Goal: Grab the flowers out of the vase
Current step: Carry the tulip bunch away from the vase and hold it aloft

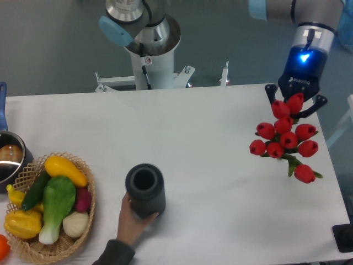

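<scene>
The flowers (284,137), a bunch of red tulip buds with short green stems, hang at the table's right side, far from the vase. My gripper (290,105) is right above them at the top of the bunch, with its dark fingers (270,91) on either side of the upper buds, and it looks shut on them. The vase (145,189), dark grey and ribbed, stands upright and empty at the front middle of the table. A person's hand (130,221) holds it from the front.
A wicker basket (88,182) with yellow, green and red-purple produce sits at the front left. A steel pot (8,160) is at the left edge. The robot's base (149,55) stands behind the table. A black object (345,237) is at the front right corner.
</scene>
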{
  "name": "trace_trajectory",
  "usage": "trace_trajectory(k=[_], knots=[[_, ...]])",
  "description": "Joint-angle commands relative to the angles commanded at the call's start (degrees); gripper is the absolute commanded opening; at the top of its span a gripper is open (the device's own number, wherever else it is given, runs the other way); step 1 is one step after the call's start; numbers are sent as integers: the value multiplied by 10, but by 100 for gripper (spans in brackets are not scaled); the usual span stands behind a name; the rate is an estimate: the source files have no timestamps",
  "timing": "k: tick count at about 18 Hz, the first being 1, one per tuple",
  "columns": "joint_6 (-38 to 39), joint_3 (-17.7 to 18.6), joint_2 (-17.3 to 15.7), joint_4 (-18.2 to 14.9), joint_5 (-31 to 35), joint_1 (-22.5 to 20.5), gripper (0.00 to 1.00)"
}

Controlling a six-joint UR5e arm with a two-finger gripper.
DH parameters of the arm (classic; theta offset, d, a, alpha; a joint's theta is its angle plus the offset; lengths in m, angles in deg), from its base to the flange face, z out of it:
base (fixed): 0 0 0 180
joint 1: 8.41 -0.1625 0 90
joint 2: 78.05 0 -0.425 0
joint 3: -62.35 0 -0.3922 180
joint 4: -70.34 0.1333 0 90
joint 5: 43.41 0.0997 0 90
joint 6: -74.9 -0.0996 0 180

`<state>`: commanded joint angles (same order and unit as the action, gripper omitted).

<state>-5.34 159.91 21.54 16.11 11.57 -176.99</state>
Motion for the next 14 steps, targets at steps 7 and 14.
trace_trajectory(k=[7, 14], knots=[[7, -11, -15, -41, 178, 63, 0], [10, -31, 0, -77, 307, 140, 0]])
